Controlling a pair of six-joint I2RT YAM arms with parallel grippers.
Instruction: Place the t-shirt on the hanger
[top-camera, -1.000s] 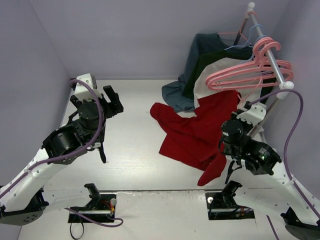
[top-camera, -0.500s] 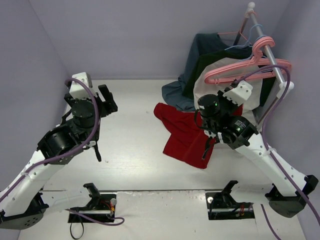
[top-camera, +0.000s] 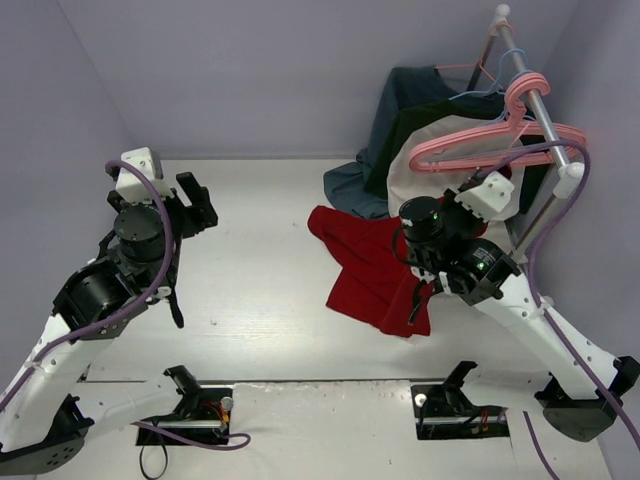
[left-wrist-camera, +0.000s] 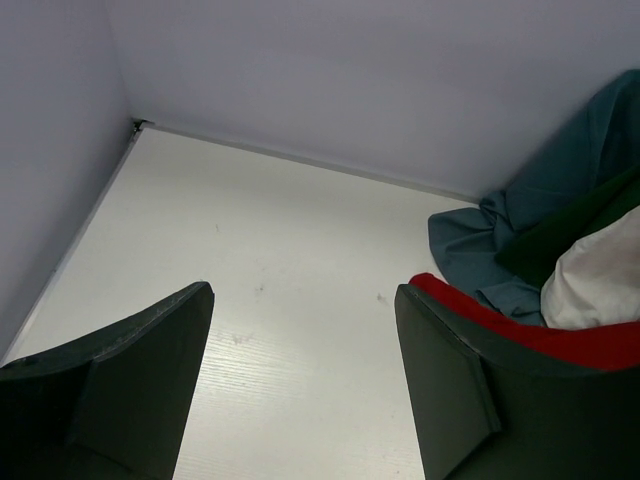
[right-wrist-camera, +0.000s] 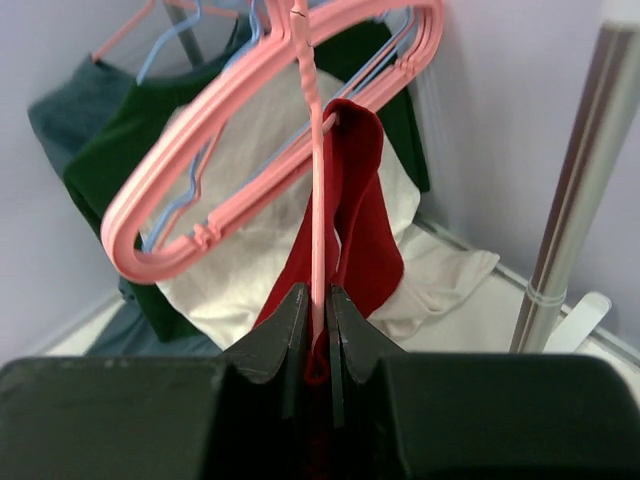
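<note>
Right wrist: right end effector (right-wrist-camera: 317, 297) pinching hanger (right-wrist-camera: 318, 180), t-shirt (right-wrist-camera: 366, 210) draped; left end effector (left-wrist-camera: 302, 296) wide.

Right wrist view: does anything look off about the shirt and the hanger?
Yes. Only a narrow fold of the t-shirt drapes over the hanger, whose thin bar the right gripper pinches together with red cloth. In the top view, most of it lies crumpled on the table.

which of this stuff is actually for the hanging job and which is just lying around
Job:
red t-shirt
pink hanger, pinched in the right tool
left tool, open and empty

Lying about:
blue-grey garment
cream-and-green garment
blue hanger
spare pink hangers
</note>
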